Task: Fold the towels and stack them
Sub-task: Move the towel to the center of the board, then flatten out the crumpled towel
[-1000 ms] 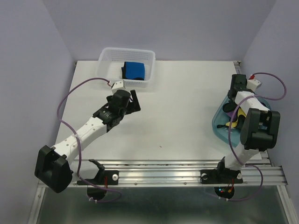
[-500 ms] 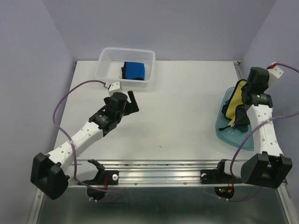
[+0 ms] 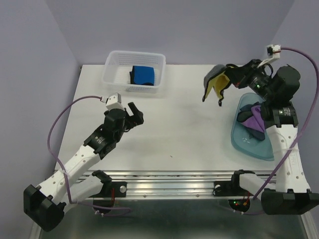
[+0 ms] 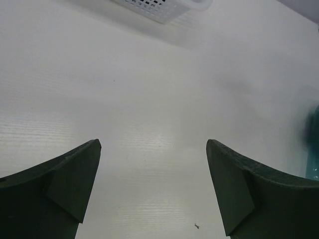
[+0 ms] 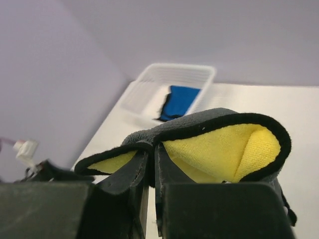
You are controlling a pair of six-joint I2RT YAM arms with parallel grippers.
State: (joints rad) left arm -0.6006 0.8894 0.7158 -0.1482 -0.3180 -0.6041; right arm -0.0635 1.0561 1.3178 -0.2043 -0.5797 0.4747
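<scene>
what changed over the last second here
The right claw closed on the yellow and black towel, lifted it out of the blue tub and swung it left over the table. The left claw, wide open, drew back toward its base. The blue towel in the basket stayed put, but the tub shifted.

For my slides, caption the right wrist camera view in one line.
Right gripper shut on a soft towel, yellow inside, dark outside; white mesh plastic basket with bright blue towel beyond.
</scene>
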